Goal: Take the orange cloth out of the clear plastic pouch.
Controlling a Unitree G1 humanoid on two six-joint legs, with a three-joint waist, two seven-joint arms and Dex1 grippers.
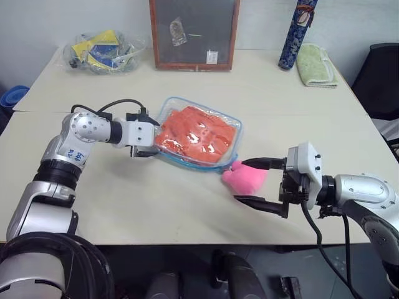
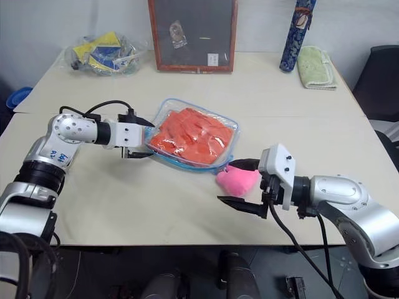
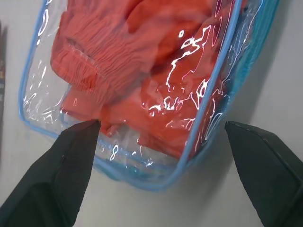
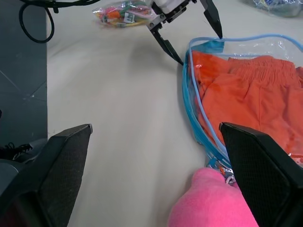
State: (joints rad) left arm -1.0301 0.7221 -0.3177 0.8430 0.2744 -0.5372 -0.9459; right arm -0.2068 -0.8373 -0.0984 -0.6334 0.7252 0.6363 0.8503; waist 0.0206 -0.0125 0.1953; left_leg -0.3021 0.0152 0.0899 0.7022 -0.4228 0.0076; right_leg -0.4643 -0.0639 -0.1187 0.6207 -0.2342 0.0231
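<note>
So the clear plastic pouch (image 1: 198, 138) is lying flat near the middle of the worktop (image 1: 262, 93), and the orange cloth (image 1: 196, 134) is all bunched up inside it, behind the light blue zipper edging. The left gripper (image 1: 144, 134) sits right at the pouch's 9 o'clock edge with its jaws spread wide around that end, not clamping anything. In the left wrist view one fingertip (image 3: 87, 130) looks right up against the plastic, though I can't tell if it's touching.

The right gripper (image 1: 252, 182) is over at the pouch's 5 o'clock corner, jaws also wide apart and empty, with a pink plush heart (image 1: 242, 179) sitting between them, just beside the pouch corner.

Way out at 1 o'clock there's a pale green towel (image 1: 316, 65).
</note>
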